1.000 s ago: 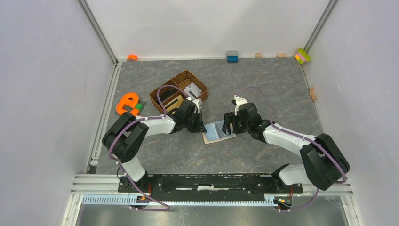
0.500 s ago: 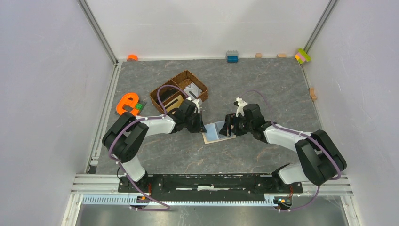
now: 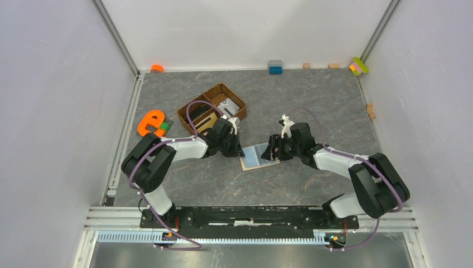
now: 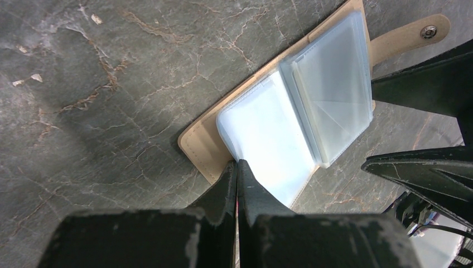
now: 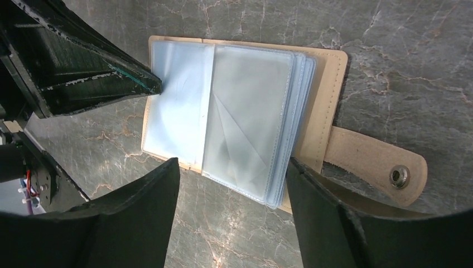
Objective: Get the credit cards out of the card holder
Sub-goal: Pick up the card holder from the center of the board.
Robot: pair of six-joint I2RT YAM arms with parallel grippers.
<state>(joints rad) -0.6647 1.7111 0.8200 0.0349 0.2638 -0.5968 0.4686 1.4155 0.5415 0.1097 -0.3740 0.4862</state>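
Left fingers (image 4: 228,184), pinched together, touch the open card holder (image 3: 257,156) lying crosswise, tab (image 5: 373,162) toward the wide-spread right fingers (image 5: 139,212).

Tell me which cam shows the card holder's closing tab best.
Right wrist: the closing tab lies whole, its snap stud sharp, beside the open card holder. Left wrist catches it small at the top right corner. Top external: holder tiny, tab not discernible.
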